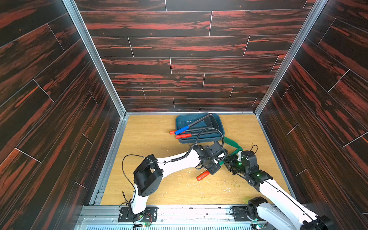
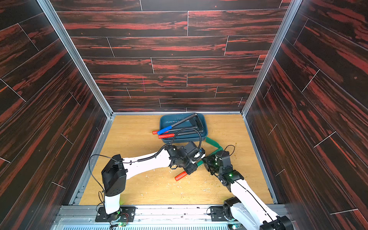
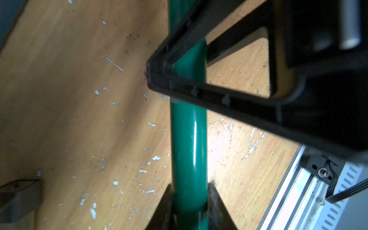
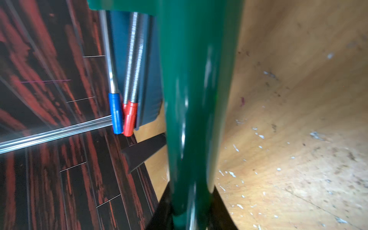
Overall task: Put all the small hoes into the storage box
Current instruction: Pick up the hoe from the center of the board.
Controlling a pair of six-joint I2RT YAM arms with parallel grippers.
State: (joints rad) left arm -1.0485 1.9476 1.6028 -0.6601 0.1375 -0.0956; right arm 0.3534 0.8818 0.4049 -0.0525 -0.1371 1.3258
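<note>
The wrist views show the left pincer (image 3: pixel 189 195) and the right pincer (image 4: pixel 191 201) clamped on the small hoe (image 3: pixel 189 149). A top view shows the scuffed wooden surface (image 1: pixel 159 189) and the dark plank walls (image 1: pixel 179 49).

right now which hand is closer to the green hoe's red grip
Left. The left hand clamps the green hoe right beside its red grip; the right hand holds it farther along, toward the blade.

Walls (image 1: pixel 189 45): dark wood-look panels, red-streaked, on three sides
Corner posts (image 1: pixel 96 59): silver metal
Bench (image 1: pixel 149 143): pale wood, scuffed (white flecks toward its front edge)
Front rail (image 1: pixel 199 211): slotted aluminium
</note>
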